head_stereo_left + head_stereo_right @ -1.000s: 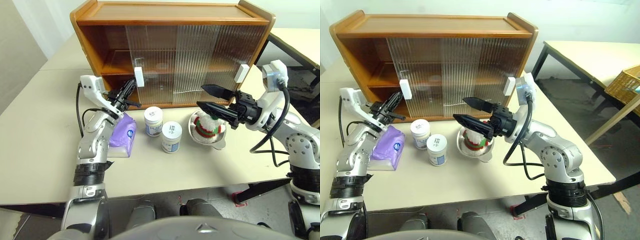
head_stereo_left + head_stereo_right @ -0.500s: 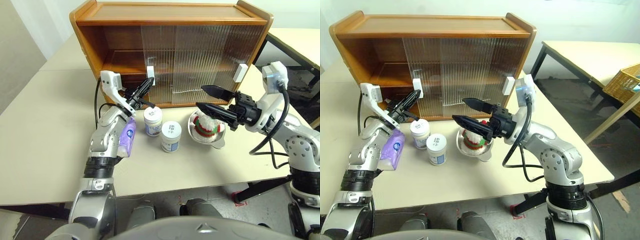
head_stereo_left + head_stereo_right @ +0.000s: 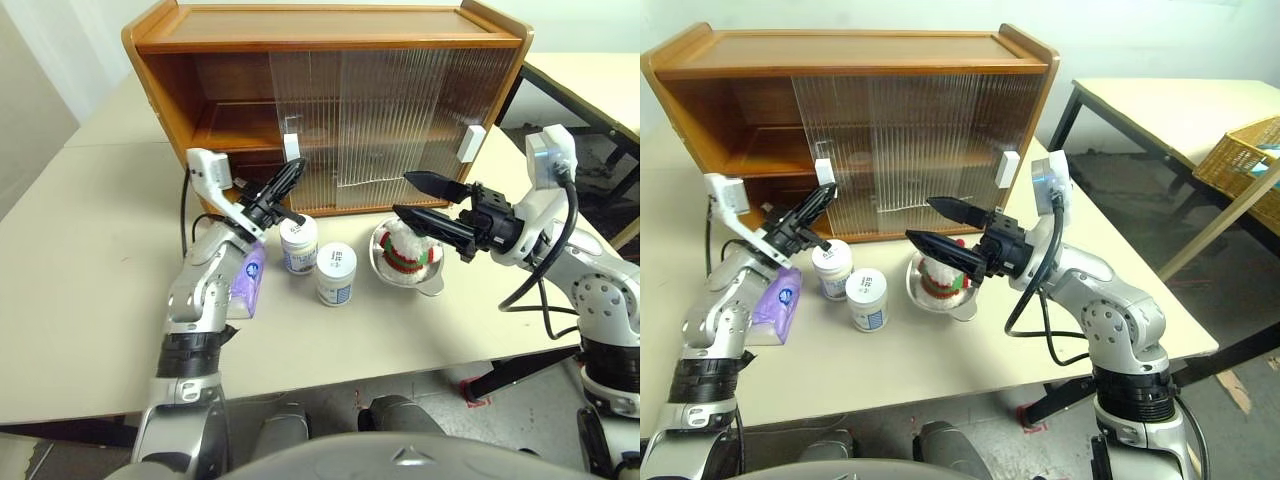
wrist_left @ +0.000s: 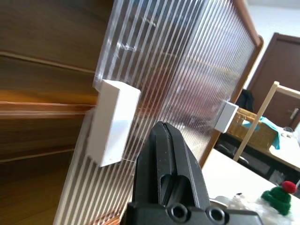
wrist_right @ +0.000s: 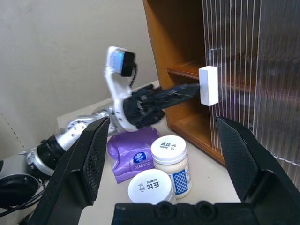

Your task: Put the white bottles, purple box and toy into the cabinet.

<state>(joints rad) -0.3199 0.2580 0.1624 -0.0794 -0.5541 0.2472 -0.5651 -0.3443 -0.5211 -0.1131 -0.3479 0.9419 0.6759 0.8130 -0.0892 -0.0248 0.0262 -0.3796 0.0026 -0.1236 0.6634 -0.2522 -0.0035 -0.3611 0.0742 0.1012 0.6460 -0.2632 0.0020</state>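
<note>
toy (image 3: 405, 246) beneath open right jaws

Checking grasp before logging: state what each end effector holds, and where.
Nothing held. Left end effector is shut and empty beside the cabinet's door handle; right end effector open above the toy.

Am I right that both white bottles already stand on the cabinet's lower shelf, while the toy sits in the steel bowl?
Not quite: the white bottles stand on the table in front of the cabinet, as the left eye view shows. The toy does sit in the steel bowl.
</note>
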